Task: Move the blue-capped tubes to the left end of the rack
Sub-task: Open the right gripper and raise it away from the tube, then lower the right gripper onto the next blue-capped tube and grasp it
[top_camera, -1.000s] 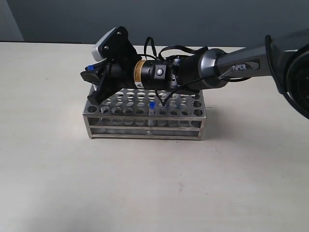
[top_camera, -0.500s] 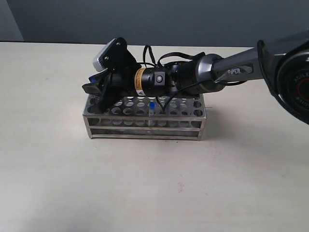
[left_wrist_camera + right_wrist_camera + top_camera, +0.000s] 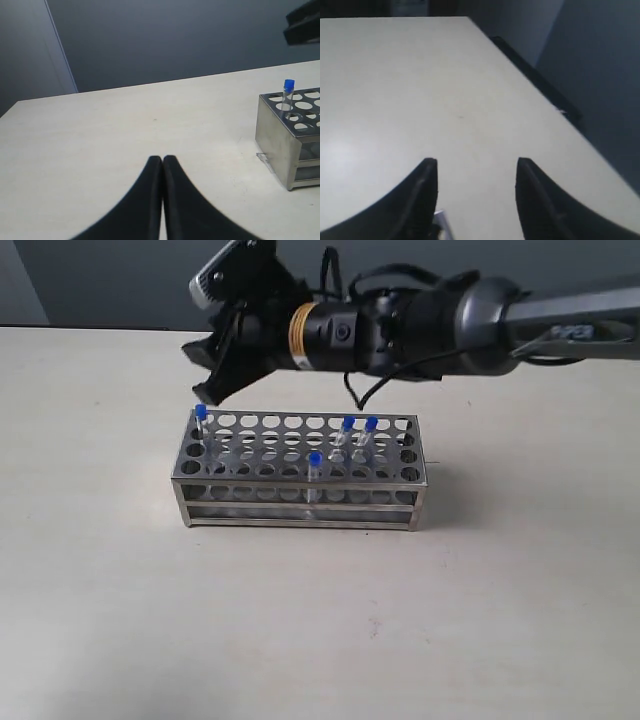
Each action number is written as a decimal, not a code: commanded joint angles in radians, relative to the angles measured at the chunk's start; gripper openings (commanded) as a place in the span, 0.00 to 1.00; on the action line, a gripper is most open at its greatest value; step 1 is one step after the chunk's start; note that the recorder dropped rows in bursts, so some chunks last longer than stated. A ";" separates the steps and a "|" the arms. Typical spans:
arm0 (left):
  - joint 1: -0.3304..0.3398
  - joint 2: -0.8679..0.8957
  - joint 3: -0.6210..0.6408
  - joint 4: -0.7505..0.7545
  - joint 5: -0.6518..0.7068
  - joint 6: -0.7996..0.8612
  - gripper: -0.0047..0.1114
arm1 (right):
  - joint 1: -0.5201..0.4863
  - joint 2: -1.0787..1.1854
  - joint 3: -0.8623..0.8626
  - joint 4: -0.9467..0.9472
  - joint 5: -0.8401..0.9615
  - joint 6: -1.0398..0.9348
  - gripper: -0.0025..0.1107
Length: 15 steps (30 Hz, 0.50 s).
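The steel rack (image 3: 300, 490) stands mid-table. One blue-capped tube (image 3: 201, 425) stands in a hole at its far left corner, also seen as the tube (image 3: 288, 95) in the rack (image 3: 280, 145) in the left wrist view. Two blue-capped tubes (image 3: 347, 432) (image 3: 370, 433) stand in the back rows right of centre, and a third (image 3: 315, 468) stands in the front row. My right gripper (image 3: 208, 370) hovers open above and behind the rack's left end, holding nothing; in its wrist view the right gripper (image 3: 476, 167) shows bare table between the fingers. My left gripper (image 3: 162, 160) is shut and empty, left of the rack.
The right arm (image 3: 450, 325) stretches in from the right above the rack's back edge. Bare beige table (image 3: 300, 620) surrounds the rack. A dark wall (image 3: 100, 280) runs behind the table's far edge.
The right gripper let go of a blue-capped tube in the rack's far left corner hole, opened, and rose up and back. The two tubes behind the arm have come into sight.
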 commanded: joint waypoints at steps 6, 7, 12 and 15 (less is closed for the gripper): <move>-0.005 -0.005 -0.003 0.002 -0.001 0.000 0.05 | -0.077 -0.257 0.147 0.048 0.117 0.006 0.42; -0.005 -0.005 -0.003 0.002 -0.001 0.000 0.05 | -0.098 -0.281 0.192 0.075 0.086 0.006 0.41; -0.005 -0.005 -0.003 0.002 -0.001 0.000 0.05 | -0.195 -0.360 0.407 0.132 -0.042 0.025 0.39; -0.005 -0.005 -0.003 0.002 -0.001 0.000 0.05 | -0.207 -0.371 0.535 0.129 -0.193 0.031 0.39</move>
